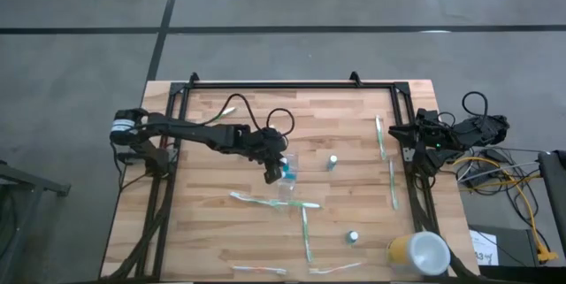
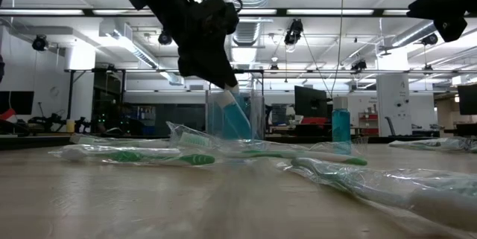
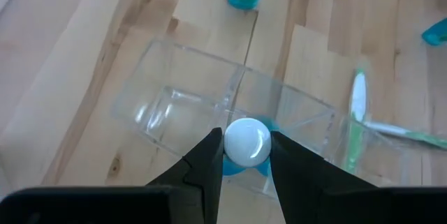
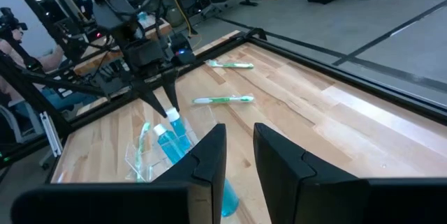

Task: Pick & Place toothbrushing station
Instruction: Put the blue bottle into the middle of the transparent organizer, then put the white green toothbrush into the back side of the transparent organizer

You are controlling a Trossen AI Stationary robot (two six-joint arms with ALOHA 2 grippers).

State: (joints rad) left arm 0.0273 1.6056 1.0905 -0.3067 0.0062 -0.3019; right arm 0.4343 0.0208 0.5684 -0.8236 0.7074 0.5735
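Wooden tabletop, mid-area: left gripper, jaws closed on white cap of blue tube, held tilted over clear cup; toothbrushes scattered nearby; right gripper parked at right edge, jaws narrowly apart, empty.

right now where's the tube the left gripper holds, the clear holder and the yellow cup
tube [image 3: 246, 141]: left wrist view, on its white round cap.
clear holder [image 3: 172, 105]: left wrist view, on a bare clear compartment.
yellow cup [image 1: 402, 250]: high view, on its yellow side.
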